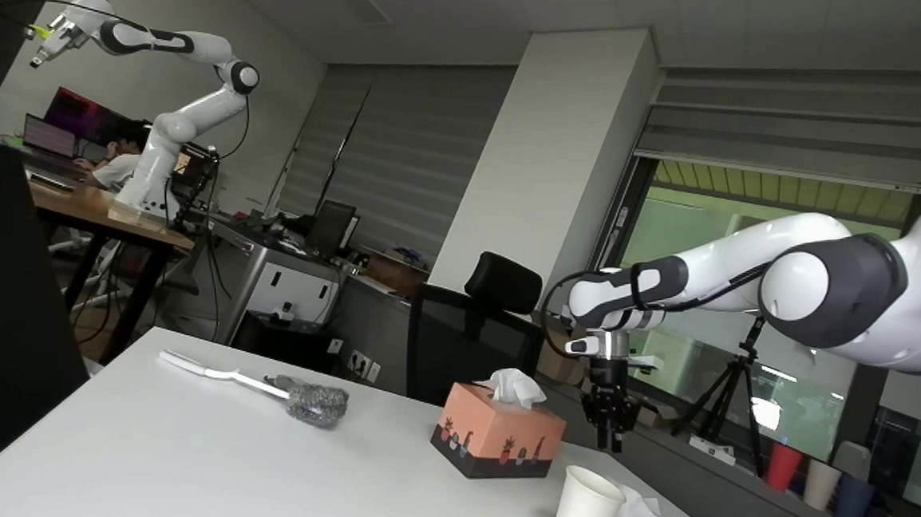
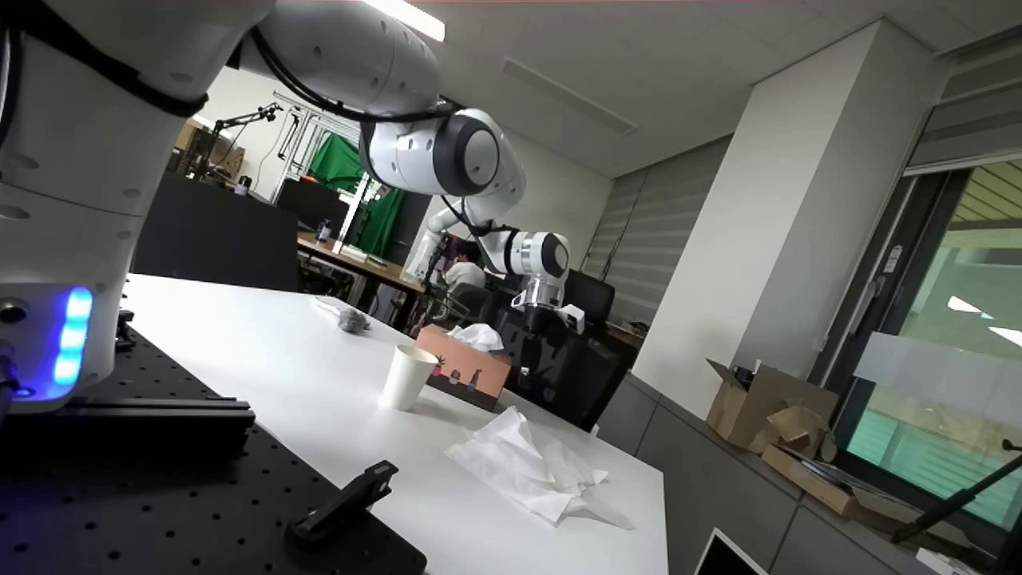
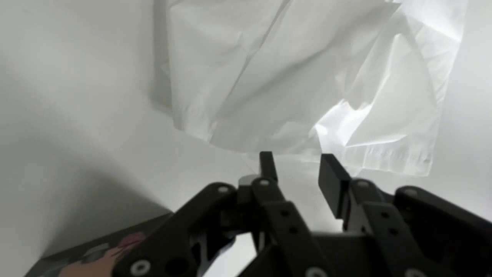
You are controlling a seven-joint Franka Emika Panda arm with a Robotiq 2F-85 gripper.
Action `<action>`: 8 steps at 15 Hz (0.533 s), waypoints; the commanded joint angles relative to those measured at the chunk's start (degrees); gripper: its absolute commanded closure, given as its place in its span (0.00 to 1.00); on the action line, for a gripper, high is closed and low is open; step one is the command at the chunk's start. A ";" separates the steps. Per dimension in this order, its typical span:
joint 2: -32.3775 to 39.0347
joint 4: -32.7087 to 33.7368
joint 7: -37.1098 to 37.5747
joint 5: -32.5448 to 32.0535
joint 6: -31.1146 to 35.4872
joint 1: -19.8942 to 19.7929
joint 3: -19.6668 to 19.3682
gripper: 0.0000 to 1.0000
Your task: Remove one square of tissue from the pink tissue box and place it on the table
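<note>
The pink tissue box [image 1: 512,441] stands on the white table [image 1: 266,478], and it also shows in an exterior view [image 2: 463,371] and at the wrist view's lower left edge [image 3: 100,261]. A white tissue [image 1: 514,388] sticks up from its top opening. A loose crumpled tissue [image 2: 535,467] lies on the table near the edge; it fills the upper part of the wrist view [image 3: 284,84]. My gripper [image 3: 296,163] points down, its fingers apart with nothing between them. In an exterior view the gripper [image 1: 610,445] hangs beside the box, above the table's level.
A white paper cup [image 2: 409,379] stands near the box and the loose tissue. A grey brush with a white handle [image 1: 317,403] lies farther along the table. A black office chair [image 1: 473,330] stands behind the table edge. A black clamp [image 2: 343,507] sits on the perforated base plate.
</note>
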 commanded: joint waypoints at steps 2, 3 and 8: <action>0.49 2.78 9.90 3.28 4.64 -0.69 0.43 0.27; 0.41 2.82 11.91 3.75 6.07 -0.60 0.31 0.19; -0.21 1.22 14.45 3.21 9.56 0.15 0.03 0.11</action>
